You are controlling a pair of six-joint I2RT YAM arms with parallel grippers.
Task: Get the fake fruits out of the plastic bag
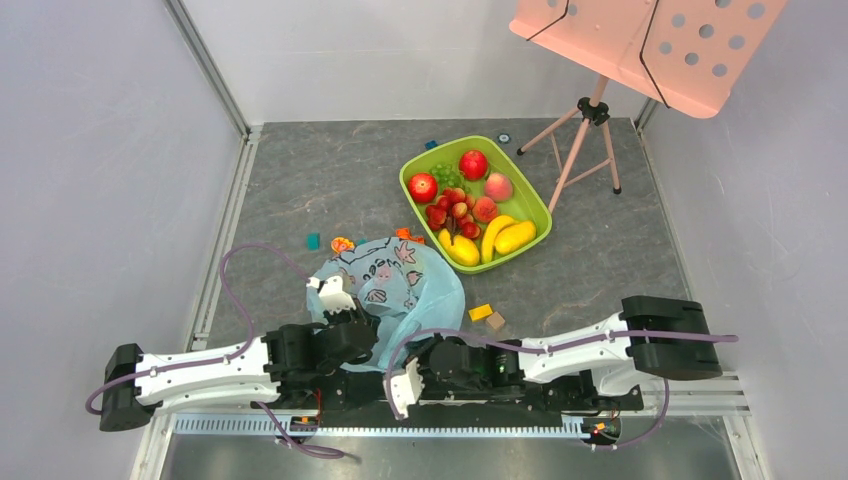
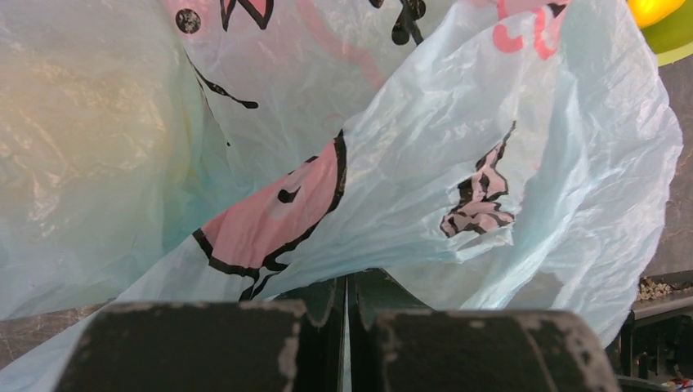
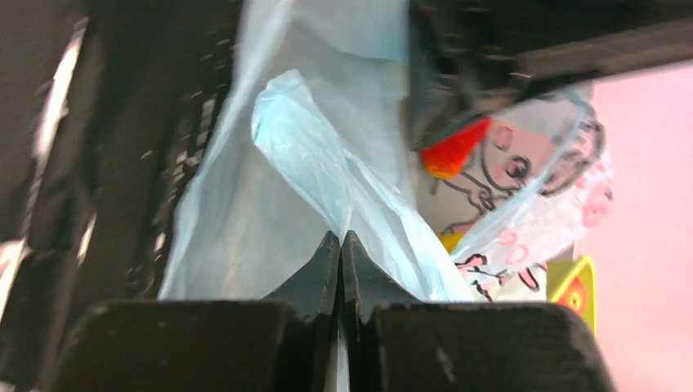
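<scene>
thin blue plastic bag [image 1: 405, 290] sits pinched in the closed left hand [image 2: 347, 286] and right hand [image 3: 341, 245]; overhead shows the green tray [image 1: 404, 178] of fake fruits [image 1: 473, 164] and blocks [image 1: 481, 312] on the desk [image 1: 300, 180].

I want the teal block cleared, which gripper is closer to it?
Left. The left gripper pinches the plastic bag just nearward of the teal block; the right gripper pinches the bag's near edge, farther off.

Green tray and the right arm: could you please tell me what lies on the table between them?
In the top view, a yellow block and a brown block lie side by side between the green tray and the right arm.
</scene>
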